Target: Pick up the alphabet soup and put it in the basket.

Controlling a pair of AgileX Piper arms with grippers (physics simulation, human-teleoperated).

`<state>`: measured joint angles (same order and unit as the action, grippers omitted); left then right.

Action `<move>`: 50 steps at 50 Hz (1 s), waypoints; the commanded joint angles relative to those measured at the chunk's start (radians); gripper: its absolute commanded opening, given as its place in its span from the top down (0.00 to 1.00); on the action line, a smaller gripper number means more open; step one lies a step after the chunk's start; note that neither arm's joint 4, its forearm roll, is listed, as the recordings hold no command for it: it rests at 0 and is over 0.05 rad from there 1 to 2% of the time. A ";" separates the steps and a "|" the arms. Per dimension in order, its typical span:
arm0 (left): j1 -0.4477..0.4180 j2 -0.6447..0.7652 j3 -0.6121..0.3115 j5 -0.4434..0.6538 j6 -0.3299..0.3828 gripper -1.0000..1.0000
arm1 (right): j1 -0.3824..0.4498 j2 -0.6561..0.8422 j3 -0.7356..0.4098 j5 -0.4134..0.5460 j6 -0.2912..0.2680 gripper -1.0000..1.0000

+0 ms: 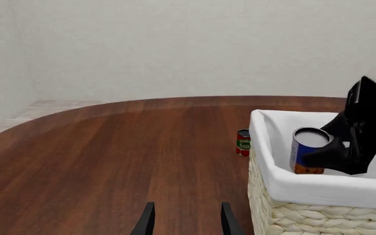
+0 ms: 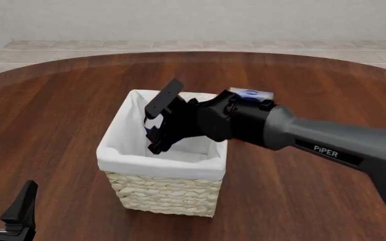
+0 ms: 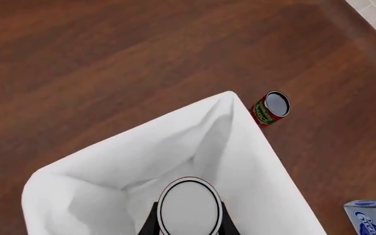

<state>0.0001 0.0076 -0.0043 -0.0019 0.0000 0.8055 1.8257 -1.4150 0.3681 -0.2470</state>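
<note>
The alphabet soup [image 1: 307,152], a small can with a blue label, an orange lower band and a grey top, is held upright by my right gripper [image 1: 320,147], which is shut on it. The can hangs inside the opening of the basket [image 1: 318,190], below the rim. In the right wrist view the can's grey top [image 3: 189,207] sits between the fingers, above the white lining [image 3: 253,147]. In the front view the right gripper [image 2: 157,133] reaches into the basket [image 2: 159,168] and hides most of the can. My left gripper [image 1: 186,223] is open and empty, near the table's front left [image 2: 5,211].
A small red-and-green can [image 1: 243,142] stands on the table beyond the basket, also in the right wrist view [image 3: 271,107]. A blue-and-white box [image 2: 250,94] lies behind the right arm, and its corner shows in the right wrist view [image 3: 371,218]. The table is dark wood.
</note>
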 commanded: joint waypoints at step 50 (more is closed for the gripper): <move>0.000 0.000 0.000 0.000 0.000 0.00 | -0.007 -0.143 -0.037 0.031 -0.035 0.00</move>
<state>0.0001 0.0075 -0.0043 -0.0019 0.0000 0.8020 1.7265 -1.4365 0.3875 -0.2661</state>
